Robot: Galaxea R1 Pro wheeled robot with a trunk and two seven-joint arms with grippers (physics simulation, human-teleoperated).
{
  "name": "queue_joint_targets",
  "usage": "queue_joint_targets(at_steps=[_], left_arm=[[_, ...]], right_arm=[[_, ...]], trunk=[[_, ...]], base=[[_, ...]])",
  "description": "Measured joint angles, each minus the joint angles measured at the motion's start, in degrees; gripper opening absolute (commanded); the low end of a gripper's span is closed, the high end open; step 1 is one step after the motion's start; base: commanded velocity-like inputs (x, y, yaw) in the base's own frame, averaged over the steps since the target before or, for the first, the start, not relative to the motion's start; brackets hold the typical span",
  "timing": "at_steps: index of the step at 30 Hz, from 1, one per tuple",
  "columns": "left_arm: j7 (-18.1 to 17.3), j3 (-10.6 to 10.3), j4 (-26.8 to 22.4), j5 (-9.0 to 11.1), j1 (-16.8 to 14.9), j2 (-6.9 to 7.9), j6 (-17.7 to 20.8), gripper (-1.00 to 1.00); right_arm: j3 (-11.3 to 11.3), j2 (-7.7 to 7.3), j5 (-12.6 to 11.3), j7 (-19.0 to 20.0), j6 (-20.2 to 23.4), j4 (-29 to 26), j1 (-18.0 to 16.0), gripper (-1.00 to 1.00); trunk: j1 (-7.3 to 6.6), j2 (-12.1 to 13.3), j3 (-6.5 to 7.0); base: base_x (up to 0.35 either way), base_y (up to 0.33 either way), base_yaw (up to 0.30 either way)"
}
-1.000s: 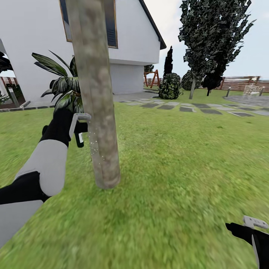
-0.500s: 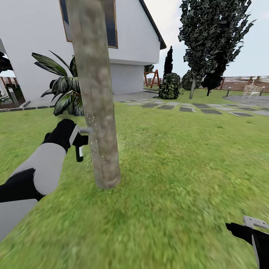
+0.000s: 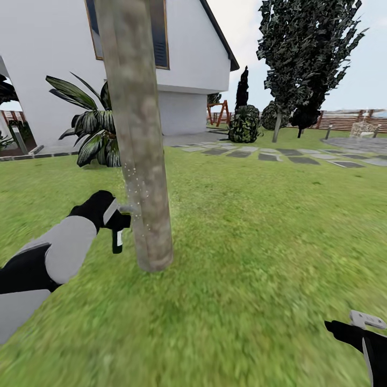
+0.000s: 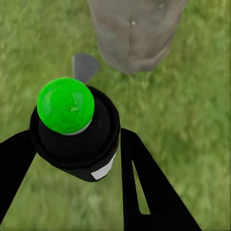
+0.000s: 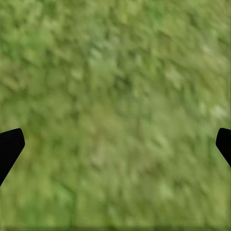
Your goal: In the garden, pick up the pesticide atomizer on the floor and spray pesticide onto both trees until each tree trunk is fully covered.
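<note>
A thick grey-brown tree trunk (image 3: 138,134) rises from the grass (image 3: 258,242) just ahead and left of centre. My left gripper (image 3: 120,217) is shut on the pesticide atomizer (image 3: 116,240), a small black sprayer held close against the trunk's left side, low down. Fine white specks of pesticide (image 3: 134,185) dot the bark above the gripper. In the left wrist view the atomizer (image 4: 74,139) shows a green ball on top between the dark fingers (image 4: 144,183), with the trunk (image 4: 134,33) beyond it. My right gripper (image 3: 368,325) hangs low at the right, open over the grass (image 5: 115,96).
A white house (image 3: 188,48) stands behind the trunk, with a palm (image 3: 94,129) at its wall. Grey stone paving (image 3: 290,156) crosses the lawn further back. Dark conifers (image 3: 301,54) and a brown slatted fence (image 3: 349,119) stand at the far right.
My left gripper has moved down along the trunk with the atomizer in it. More white specks show on the bark. The right arm has stayed still.
</note>
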Motion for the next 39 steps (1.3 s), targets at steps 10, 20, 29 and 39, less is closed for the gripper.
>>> queue_joint_targets(at_steps=[10,20,29,39], left_arm=[[0.9,-0.1,0.6,-0.4,11.8,3.77,-14.4,-1.0],[0.7,0.1,0.8,8.0,18.0,6.97,-20.3,-1.0],[0.7,0.0,0.8,9.3,18.5,6.73,-20.4,-1.0],[0.7,0.1,0.8,9.4,18.6,5.33,-20.5,-1.0]], right_arm=[[0.0,0.0,0.1,-0.1,0.0,0.0,0.0,1.0],[0.1,0.35,0.1,-0.1,0.0,0.0,0.0,1.0],[0.0,0.42,0.0,0.0,0.0,0.0,0.0,1.0],[0.0,0.44,0.1,-0.1,0.0,0.0,0.0,1.0]], trunk=[[0.0,0.0,0.0],[-0.03,0.0,0.01],[-0.04,0.0,0.01],[-0.01,0.0,0.01]], base=[[0.0,0.0,0.0],[0.134,0.093,0.0],[0.312,0.098,0.0],[0.089,0.0,0.146]])
